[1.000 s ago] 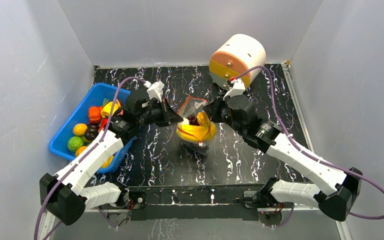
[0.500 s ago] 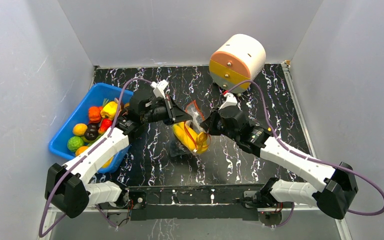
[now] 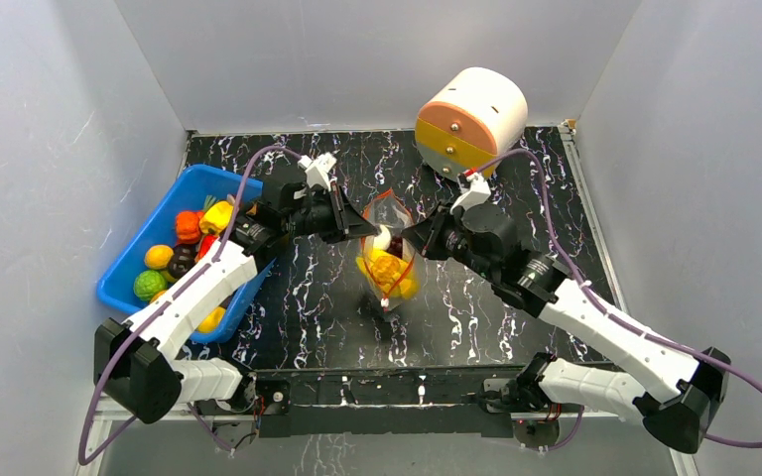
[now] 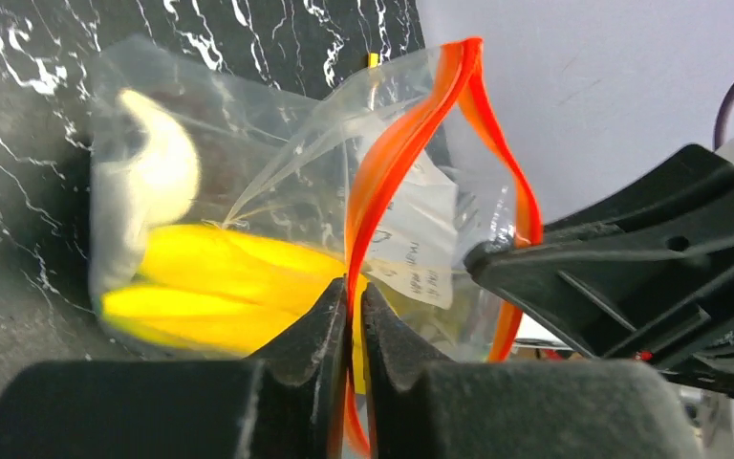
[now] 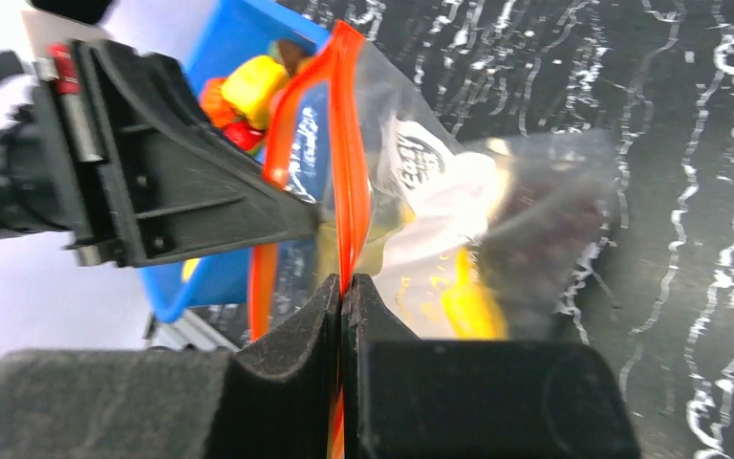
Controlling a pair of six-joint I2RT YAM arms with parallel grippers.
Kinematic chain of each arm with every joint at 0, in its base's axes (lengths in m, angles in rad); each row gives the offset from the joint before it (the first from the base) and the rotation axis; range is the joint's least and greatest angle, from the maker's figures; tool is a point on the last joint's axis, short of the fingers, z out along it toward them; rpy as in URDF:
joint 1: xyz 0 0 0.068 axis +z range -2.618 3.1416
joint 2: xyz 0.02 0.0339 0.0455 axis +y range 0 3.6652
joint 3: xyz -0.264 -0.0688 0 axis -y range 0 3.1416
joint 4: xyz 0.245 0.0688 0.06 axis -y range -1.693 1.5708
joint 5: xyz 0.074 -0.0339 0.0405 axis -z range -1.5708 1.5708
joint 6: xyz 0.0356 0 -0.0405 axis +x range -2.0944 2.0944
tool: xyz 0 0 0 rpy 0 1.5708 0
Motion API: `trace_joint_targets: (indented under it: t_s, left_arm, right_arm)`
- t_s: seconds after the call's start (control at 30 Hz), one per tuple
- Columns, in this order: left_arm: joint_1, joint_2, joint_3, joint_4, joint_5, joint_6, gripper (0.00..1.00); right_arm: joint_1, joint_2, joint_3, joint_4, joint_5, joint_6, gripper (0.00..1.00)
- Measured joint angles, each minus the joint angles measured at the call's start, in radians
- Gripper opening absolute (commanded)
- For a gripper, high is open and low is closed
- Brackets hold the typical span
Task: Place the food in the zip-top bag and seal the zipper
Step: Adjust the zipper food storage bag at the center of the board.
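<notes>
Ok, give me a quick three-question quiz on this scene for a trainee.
1. True or false: the zip-top bag is sealed all along its mouth.
2. What holds the food not yet bagged? A) blue bin B) a plate C) a pot
3. Fill in: the left claw and the right claw are each shut on the ___.
Key: 1 false; 2 A; 3 zipper.

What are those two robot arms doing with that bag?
The two arms hold a clear zip-top bag upright between them. The left gripper and the right gripper are each pinched shut on one side of its orange zipper. A yellow banana is inside, but the mouth gapes open, not yet sealed. More toy food sits in the blue bin.
</notes>
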Motion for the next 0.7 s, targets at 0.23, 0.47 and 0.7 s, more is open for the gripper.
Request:
trace_joint_targets:
  t_s: [0.23, 0.47, 0.7]
  left_arm:
    - [-0.002, -0.021, 0.06, -0.118, 0.037, 0.003, 0.46]
    - [-0.002, -0.168, -0.03, -0.189, 0.028, 0.016, 0.55]
    - [-0.002, -0.172, -0.139, -0.27, -0.009, 0.019, 0.57]
  right_arm:
    - [0.0, -0.035, -0.091, 0.104, -0.037, 0.105, 0.0]
    - [0.0, -0.045, -0.11, 0.13, -0.023, 0.158, 0.0]
    - [0.0, -0.049, -0.11, 0.137, -0.01, 0.167, 0.0]
